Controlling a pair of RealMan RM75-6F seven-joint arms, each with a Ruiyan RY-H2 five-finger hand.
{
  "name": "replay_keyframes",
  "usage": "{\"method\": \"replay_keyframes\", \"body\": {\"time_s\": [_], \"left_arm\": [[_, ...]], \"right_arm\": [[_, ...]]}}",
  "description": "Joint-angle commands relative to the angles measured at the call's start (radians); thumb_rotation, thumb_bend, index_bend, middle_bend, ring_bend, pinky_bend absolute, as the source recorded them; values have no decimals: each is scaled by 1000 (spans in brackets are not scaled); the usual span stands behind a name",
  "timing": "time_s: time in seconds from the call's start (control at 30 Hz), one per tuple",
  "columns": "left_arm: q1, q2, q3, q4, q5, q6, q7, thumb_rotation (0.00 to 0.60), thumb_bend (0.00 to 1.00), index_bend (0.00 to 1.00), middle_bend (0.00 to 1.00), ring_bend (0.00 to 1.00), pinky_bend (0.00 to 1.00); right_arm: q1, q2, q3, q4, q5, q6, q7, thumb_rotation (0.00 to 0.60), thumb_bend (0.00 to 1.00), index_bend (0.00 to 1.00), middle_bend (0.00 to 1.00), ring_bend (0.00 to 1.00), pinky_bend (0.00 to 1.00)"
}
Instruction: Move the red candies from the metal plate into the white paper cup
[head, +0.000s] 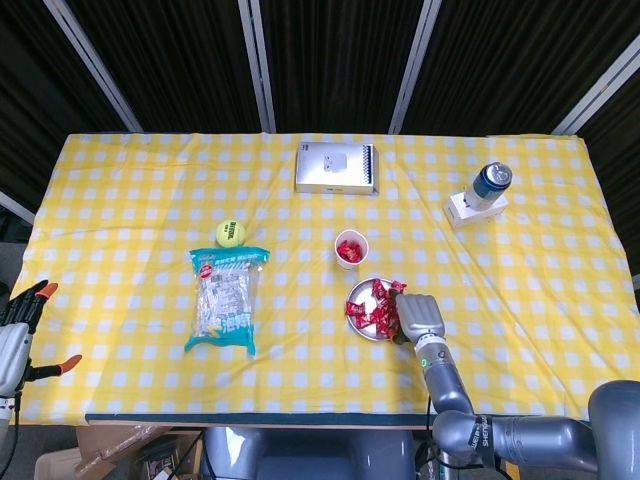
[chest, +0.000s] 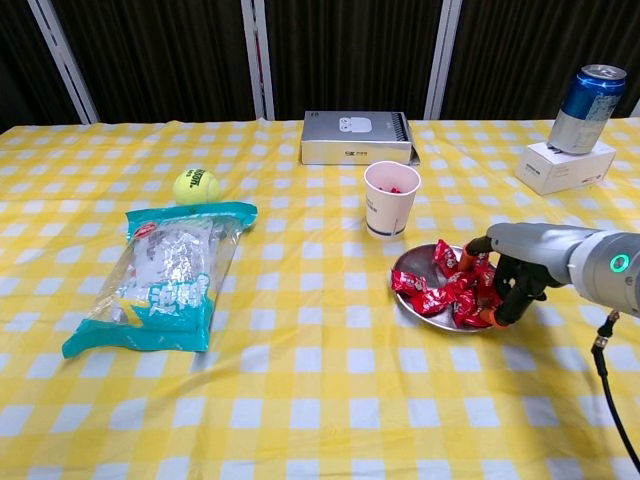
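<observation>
The metal plate (chest: 408, 264) (head: 352, 299) lies right of the table's centre with several red candies (chest: 428, 294) (head: 367, 306) heaped on it. Just behind it stands the white paper cup (chest: 390, 205) (head: 350, 251), upright, with red candies (chest: 392, 188) inside. My right hand (chest: 512, 268) (head: 415, 317) is over the plate's right side, thumb and fingers curled around a clump of candies that still rests on the plate. My left hand (head: 15, 328) hangs off the table's left edge, fingers apart, holding nothing.
A snack bag (chest: 165, 272) and a tennis ball (chest: 196, 186) lie on the left. A grey box (chest: 356, 137) sits at the back centre. A blue can (chest: 588, 95) stands on a small white box (chest: 565, 163) at the back right.
</observation>
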Motion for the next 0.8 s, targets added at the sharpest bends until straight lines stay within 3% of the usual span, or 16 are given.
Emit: {"method": "replay_keyframes", "body": {"time_s": [0.03, 0.13, 0.23, 0.33, 0.8], "left_arm": [[0, 1, -1, -1, -1, -1, 0, 600, 3, 0, 0, 0, 0], [-1, 1, -1, -3, -2, -3, 0, 600, 3, 0, 0, 0, 0], [-5, 2, -3, -13, -3, -4, 7, 600, 3, 0, 0, 0, 0], [-5, 3, -4, -18, -9, -5, 13, 600, 3, 0, 0, 0, 0], [-2, 5, -1, -5, 0, -2, -7, 600, 3, 0, 0, 0, 0]], "right_arm": [[1, -6, 2, 6, 0, -4, 0, 600, 325, 425, 752, 785, 1000], [1, -15, 7, 14, -10, -9, 9, 600, 365, 511, 751, 786, 1000], [-2, -25, 13, 22, -33, -11, 27, 600, 488, 568, 752, 794, 1000], [-6, -36, 20, 29, -60, -11, 45, 600, 543, 608, 752, 808, 1000], [-1, -88, 54, 67, -121, -6, 75, 600, 555, 656, 752, 815, 1000]]}}
